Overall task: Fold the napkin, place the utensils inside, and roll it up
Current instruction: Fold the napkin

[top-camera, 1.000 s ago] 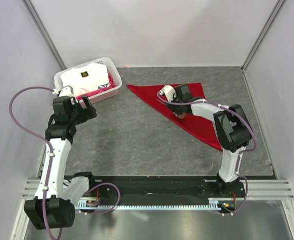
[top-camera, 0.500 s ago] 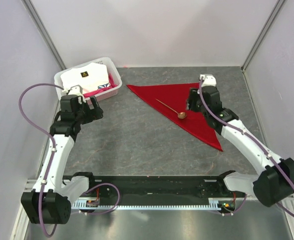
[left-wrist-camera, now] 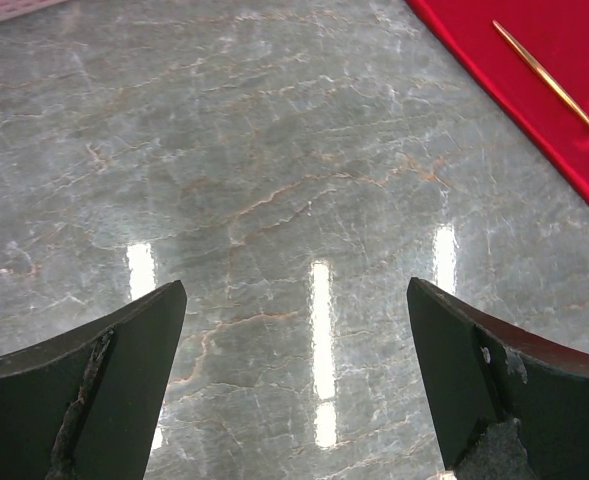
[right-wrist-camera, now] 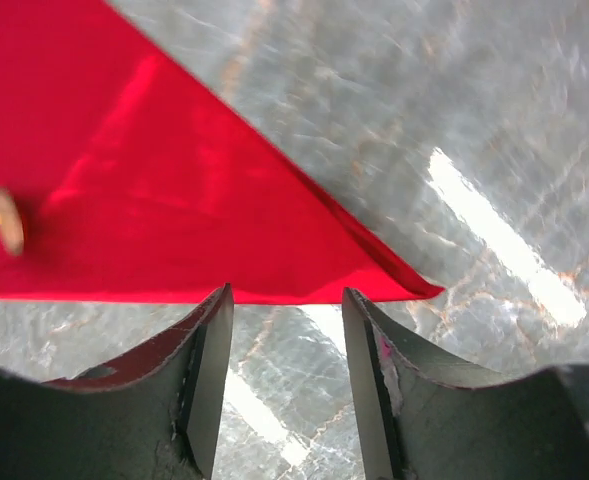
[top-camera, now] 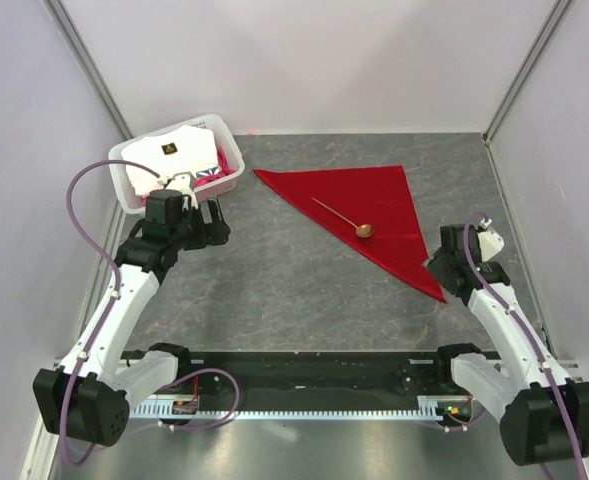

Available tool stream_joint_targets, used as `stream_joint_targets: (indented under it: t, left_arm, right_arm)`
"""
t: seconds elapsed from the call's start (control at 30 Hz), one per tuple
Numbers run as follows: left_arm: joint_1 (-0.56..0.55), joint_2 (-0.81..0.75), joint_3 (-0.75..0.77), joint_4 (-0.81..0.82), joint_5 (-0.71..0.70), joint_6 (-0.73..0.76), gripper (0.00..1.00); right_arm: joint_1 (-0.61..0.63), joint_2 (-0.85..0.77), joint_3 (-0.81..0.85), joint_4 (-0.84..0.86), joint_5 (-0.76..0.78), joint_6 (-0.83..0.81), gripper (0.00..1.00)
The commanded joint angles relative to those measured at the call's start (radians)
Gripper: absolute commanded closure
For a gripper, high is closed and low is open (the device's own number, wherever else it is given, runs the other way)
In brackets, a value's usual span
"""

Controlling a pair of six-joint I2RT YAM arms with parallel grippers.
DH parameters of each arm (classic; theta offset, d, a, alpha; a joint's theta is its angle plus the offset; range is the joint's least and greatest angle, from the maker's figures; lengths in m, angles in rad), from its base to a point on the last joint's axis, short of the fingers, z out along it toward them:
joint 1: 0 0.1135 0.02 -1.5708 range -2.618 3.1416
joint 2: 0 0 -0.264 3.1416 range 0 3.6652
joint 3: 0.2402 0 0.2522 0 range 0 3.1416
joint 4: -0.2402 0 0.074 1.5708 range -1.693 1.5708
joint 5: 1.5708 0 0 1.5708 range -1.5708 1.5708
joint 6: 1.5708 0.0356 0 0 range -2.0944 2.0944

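Over the grey table, the left gripper is held spread wide and empty. The right gripper is partly parted, nothing pinched, with the napkin corner just ahead.

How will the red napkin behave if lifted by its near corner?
Probably floppy: the napkin lies flat as a thin triangle, so it would drape. Pushing would likely bunch it. The spoon resting on it would probably slide off.

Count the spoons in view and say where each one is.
1. The spoon lies diagonally on the red napkin, its bowl toward the near right. More could be hidden under the fabrics in the white bin.
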Motion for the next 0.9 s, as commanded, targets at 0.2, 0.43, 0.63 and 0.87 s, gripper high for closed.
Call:
stream_joint_targets:
  t: [0.2,0.43,0.63,0.87]
  left_arm:
    - [-0.054,0.006,0.02,0.013,-0.055,0.015,0.0]
    - [-0.074,0.017,0.023,0.01,-0.058,0.018,0.0]
    - [-0.084,0.02,0.026,0.007,-0.06,0.021,0.0]
    - [-0.09,0.022,0.026,0.005,-0.064,0.021,0.0]
  right_arm:
    - [-0.174,0.048,-0.101,0.003,-0.176,0.067,0.48]
    - [-0.213,0.032,-0.153,0.007,-0.176,0.117,0.48]
    - [-0.217,0.013,-0.162,-0.013,-0.15,0.142,0.48]
    - [-0.225,0.008,-0.184,-0.025,-0.139,0.154,0.47]
